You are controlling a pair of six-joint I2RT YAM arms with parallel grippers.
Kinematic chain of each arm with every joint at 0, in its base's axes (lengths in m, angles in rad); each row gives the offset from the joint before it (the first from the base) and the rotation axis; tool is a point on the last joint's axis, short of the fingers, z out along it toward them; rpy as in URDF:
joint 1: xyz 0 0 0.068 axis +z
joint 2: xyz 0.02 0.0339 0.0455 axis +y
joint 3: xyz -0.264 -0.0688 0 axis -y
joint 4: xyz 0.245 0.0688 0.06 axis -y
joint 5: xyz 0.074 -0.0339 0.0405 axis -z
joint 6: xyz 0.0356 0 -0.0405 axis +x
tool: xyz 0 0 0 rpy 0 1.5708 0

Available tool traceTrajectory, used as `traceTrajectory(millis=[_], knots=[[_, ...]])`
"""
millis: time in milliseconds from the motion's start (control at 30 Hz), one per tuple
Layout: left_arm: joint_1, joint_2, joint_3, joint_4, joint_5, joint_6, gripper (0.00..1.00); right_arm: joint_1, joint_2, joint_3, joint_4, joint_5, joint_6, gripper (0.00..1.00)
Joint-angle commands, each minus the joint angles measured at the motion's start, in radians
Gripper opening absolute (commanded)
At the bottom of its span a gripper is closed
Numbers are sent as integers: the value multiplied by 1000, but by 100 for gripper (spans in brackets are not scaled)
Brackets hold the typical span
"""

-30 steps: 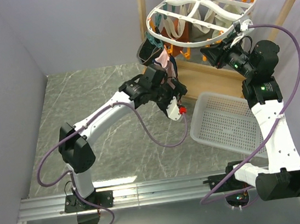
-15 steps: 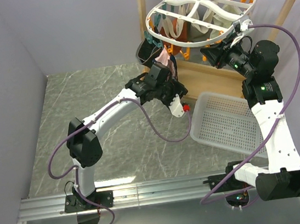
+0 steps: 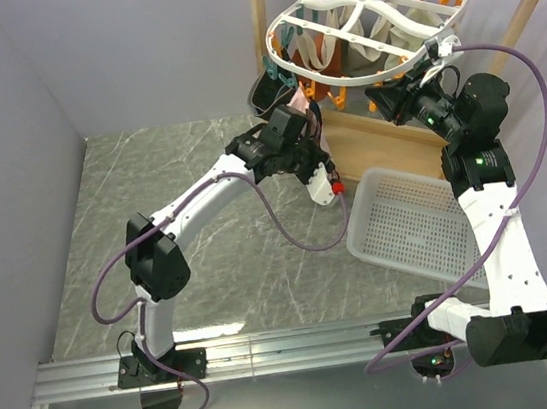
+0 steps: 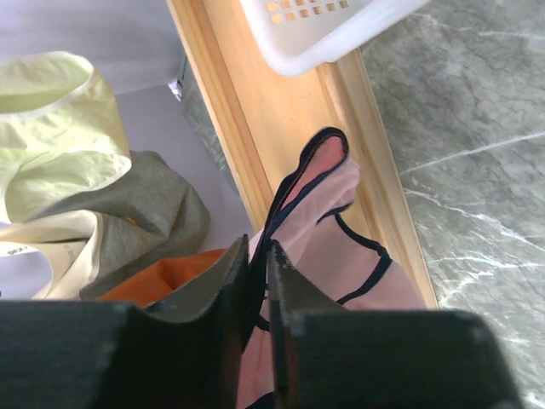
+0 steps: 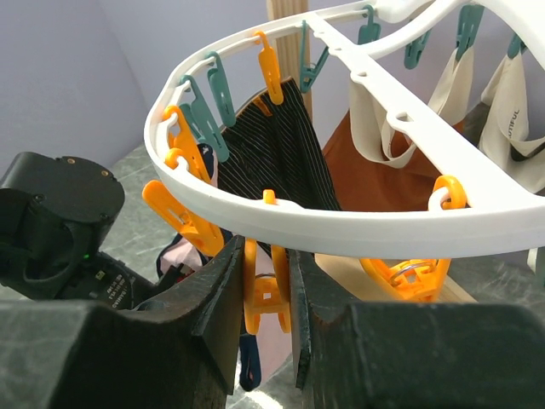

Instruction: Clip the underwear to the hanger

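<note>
So, my left gripper (image 4: 258, 264) pinches the pink underwear (image 4: 328, 226) up under the left rim of the hanger (image 5: 341, 223), upper middle of the overhead view, and my right gripper (image 5: 266, 281) squeezes narrowly on an orange peg (image 5: 264, 300), yet nothing is clipped, and a black striped garment (image 5: 272, 145) crowds that peg.

We can read no whole word, brand, number or sign anywhere. In the right wrist view, a cream garment (image 5: 513, 102) hanging at the far right carries a short line of small dark print, of which we can make out the letters 'UTIFUL'. In the left wrist view, a cream band (image 4: 38, 245) at the left edge bears tiny marks, illegible.
</note>
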Motion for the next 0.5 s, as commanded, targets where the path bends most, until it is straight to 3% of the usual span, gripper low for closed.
traceTrajectory(millis=[0,67,167,333,467], knots=[[-2,12,51,-59,0,66,22,8,-12,6,38,-4,-4,0],[-4,15,54,-65,-4,78,38,7,-9,8,38,-4,-2,0],[-16,26,62,-69,-35,91,47,7,-9,6,44,-4,2,0],[-27,41,66,-85,-93,118,48,7,-8,5,49,-4,4,0],[-28,55,72,-86,-110,121,36,7,-8,5,47,-4,-1,0]])
